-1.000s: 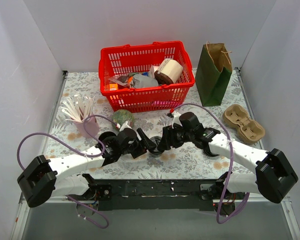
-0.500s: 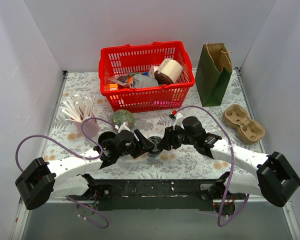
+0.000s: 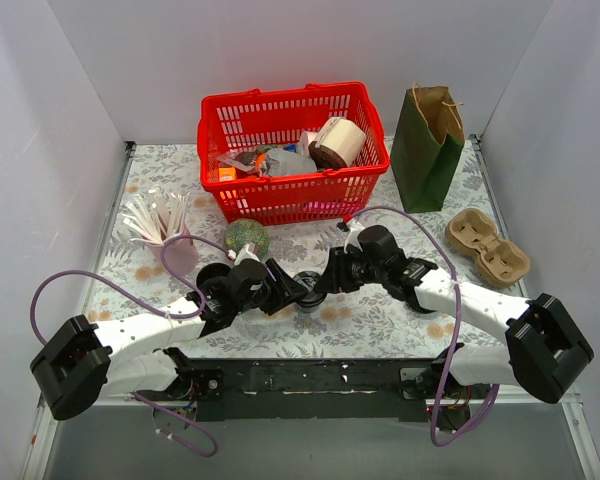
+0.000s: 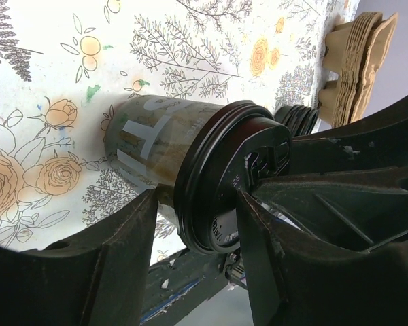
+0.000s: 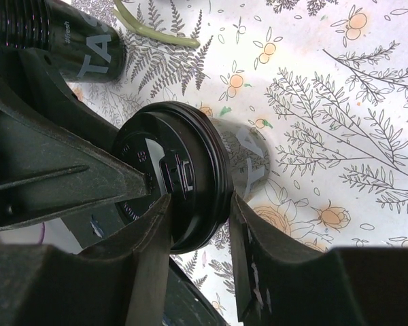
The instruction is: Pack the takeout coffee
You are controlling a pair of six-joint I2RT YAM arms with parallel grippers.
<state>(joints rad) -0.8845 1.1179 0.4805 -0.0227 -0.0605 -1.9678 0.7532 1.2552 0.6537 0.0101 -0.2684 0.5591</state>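
Plainly, at the left edge of the flower-printed worktop (image 3: 380, 320) a pink cup of white straws (image 3: 170, 250) stands well apart from the work. Close to the near edge and about midway along it, the left gripper (image 4: 197, 195) reaches in from the left with its jaws parted. One finger lies beside the wall of the small clear disposable coffee cup (image 4: 146, 142) and the other crosses the face of its round black plastic sip lid (image 4: 224, 183); whether they press on anything I cannot tell. The cup rests on the worktop with the lid seated on it. From the right, the right gripper (image 5: 198, 200) meets it with jaws also apart, straddling the edge of the lid, and no firm clench can be made out there either. A red plastic basket (image 3: 280, 200) sits at the far edge behind them. A dark green paper bag (image 3: 425, 160) stands open toward the far right corner, and a tan cardboard cup tray (image 3: 488, 245) lies at the right edge. The cup is probably light and thin-walled, so a hard squeeze would likely buckle it. The glossy lid looks slippery and could pop off if used as a handle. The better hold is around the body just under the lid's rim, with the cup kept upright.
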